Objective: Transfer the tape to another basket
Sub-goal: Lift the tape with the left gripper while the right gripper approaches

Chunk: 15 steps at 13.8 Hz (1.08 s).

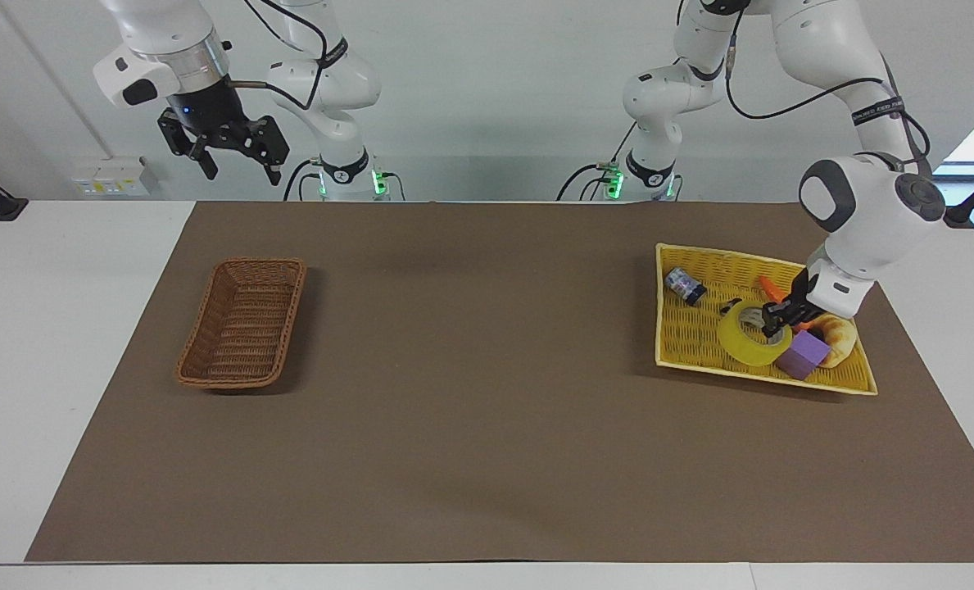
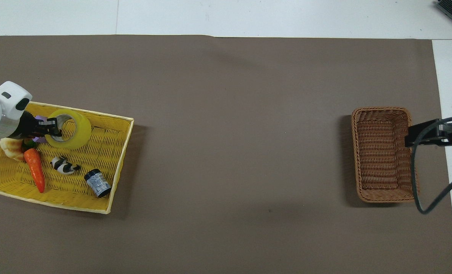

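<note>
Left pincer [image 1: 775, 321] clamped on tape [image 1: 751, 334] wall, one finger thru core; tape over yellow tray [image 1: 683, 348]. We judge tape light, stiff, slick outside, so wall grip suits. Right pincer [image 1: 233, 161] open, waiting above surface [image 1: 470, 442] near brown basket [image 1: 242, 321]. Brown mat, white wall.

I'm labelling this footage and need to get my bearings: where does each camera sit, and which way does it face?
Facing view: high across the table, facing the robots; both arms and bases show, left gripper on the tape, right gripper waiting high up, above the table's edge.
Overhead view: above the robots' end, looking steeply down; only the left wrist and the right gripper show.
Shared: tape, yellow tray, brown basket, mirrored end for end.
</note>
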Tool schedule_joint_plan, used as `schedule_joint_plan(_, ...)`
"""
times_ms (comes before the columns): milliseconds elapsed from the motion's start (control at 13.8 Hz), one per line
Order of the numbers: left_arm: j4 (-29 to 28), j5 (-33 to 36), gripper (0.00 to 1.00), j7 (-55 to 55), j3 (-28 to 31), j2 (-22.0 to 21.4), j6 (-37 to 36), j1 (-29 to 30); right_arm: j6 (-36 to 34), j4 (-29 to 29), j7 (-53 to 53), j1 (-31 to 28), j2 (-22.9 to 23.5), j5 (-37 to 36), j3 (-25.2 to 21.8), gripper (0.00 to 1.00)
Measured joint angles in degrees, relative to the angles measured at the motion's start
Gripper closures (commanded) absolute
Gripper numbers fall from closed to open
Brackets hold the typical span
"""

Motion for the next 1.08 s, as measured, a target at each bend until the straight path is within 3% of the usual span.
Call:
schedule_joint_plan(289,5.3,-0.1,1.00,-0.5,-0.5,-0.2,-4.3,-5.1,3.7,-1.3,-0.5,0.6,-0.2,2.4,0.1,0.00)
schedule_joint_plan(578,5.6,-5.7,1.00,-7.3,-1.3,-0.2,-4.6,-11.2,11.1,-4.3,-0.2,3.6,0.0,5.8,0.8,0.00)
schedule_joint_plan(1084,5.7,-14.6,1.00,-10.0,-3.4,-0.4,-4.0,-21.6,19.9,-6.6,9.5,10.6,3.2,13.7,1.1,0.00)
